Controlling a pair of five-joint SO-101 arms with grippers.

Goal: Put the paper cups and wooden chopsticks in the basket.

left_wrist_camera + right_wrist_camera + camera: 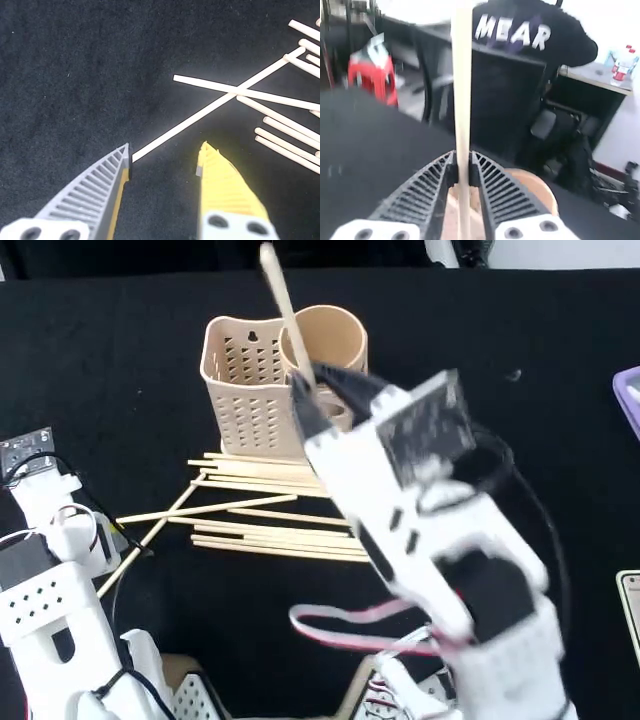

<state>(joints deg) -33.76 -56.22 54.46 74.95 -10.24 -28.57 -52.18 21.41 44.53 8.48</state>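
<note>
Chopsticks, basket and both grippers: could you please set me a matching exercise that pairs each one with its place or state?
Things:
1. right gripper
2. left gripper
3. loose chopsticks
4. basket

Places or states:
A. lying flat on the black table
B. open, low over the table
C. standing upright, with perforated walls
D. shut on a single chopstick

Pairs: 1-D, 2-B, 3-A, 4-C.

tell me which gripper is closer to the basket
Right. The right gripper holds a chopstick upright just over the basket; the left gripper is open, low over the table by the end of a loose chopstick, well away.
</note>
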